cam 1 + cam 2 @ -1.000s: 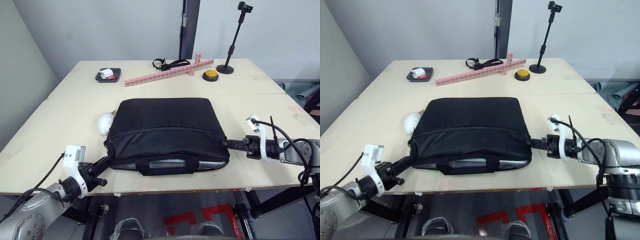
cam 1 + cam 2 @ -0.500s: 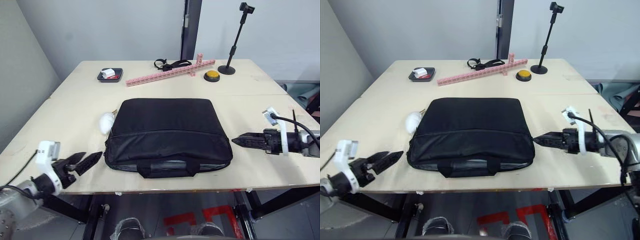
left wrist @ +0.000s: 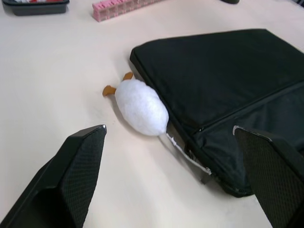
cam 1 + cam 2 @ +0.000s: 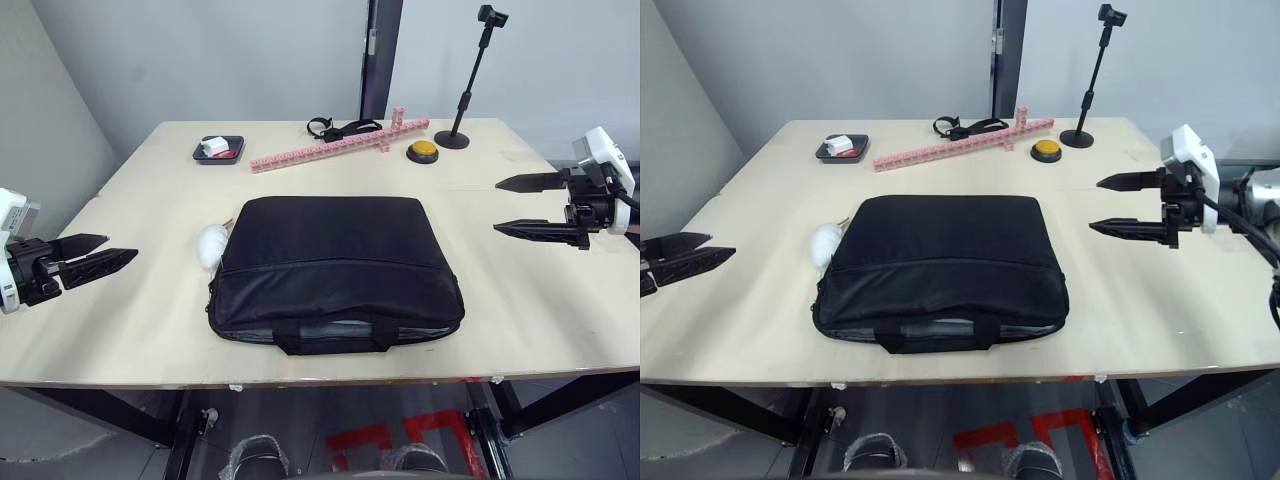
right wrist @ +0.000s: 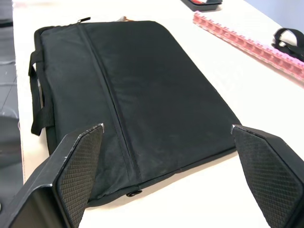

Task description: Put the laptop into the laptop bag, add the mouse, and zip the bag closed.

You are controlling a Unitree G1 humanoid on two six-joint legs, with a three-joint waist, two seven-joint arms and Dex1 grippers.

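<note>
Laptop bag (image 4: 335, 268) flat on counter (image 4: 150, 210): soft fabric, heavy, floppy; grab near strap handle (image 4: 335, 335). Left end effector (image 4: 90, 256), right end effector (image 4: 528, 206) both spread, empty.

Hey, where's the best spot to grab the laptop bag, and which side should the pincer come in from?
Probably the strap handle on the laptop bag, at the edge nearest the robot. The bag lies flat on the table, too broad to span, while the handle loops out narrow and loose. Come from the near side, one finger slipped under the strap.
</note>
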